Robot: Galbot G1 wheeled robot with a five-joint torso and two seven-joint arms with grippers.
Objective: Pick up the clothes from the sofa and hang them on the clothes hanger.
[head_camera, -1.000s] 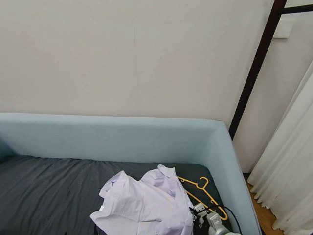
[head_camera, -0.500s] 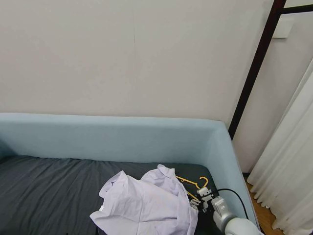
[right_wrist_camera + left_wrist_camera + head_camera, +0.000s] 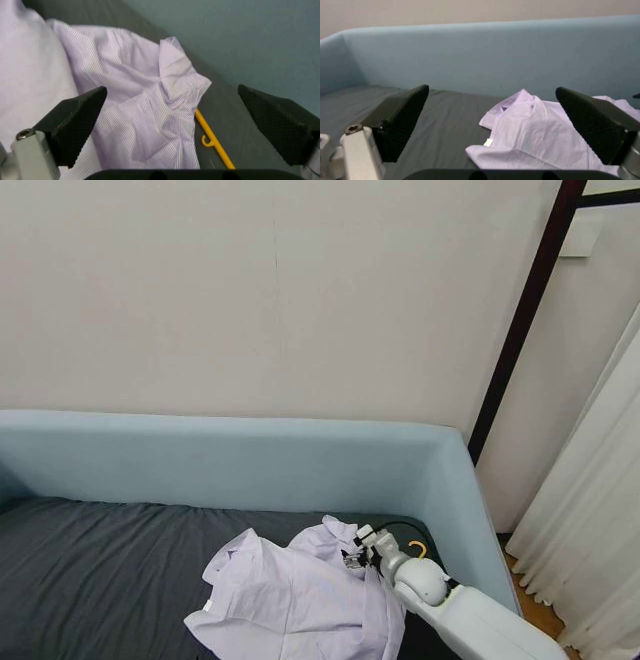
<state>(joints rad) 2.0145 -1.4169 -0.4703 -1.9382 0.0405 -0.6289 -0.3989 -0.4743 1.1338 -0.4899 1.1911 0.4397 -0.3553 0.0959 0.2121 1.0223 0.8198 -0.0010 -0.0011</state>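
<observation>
Since the shirt (image 3: 300, 600) is thin striped fabric lying in a loose crumple at the right end of the sofa (image 3: 250, 465) seat, we reckon it's light, floppy & easy to lift. It'll sag and trail, though, and may slide out of a pinch on one thin layer.

R gripper (image 3: 357, 548) hovers over the collar end of the heap, near the backrest corner. Its wrist cam has the fingers spread wide w/ nothing between them and the collar (image 3: 172, 71) just below the gap. L gripper (image 3: 491, 90) hangs over the seat on the shirt's other side, apart from it, likewise wide open & empty.

An orange hanger (image 3: 212, 142) lies on the dark cushion right beside the shirt. We can't tell if it's touching the hem or tucked under it. It looks stiff, thin, prob. slippery.

Best hold, imo, is the collar or the shoulder seam by it. The cloth is doubled there, so it's thicker, grips better, and the rest drops straight below. We'd avoid a sleeve or the flat back panel, since either would swing or peel away. Also watch we don't snag the hanger hook along w/ the fabric.
</observation>
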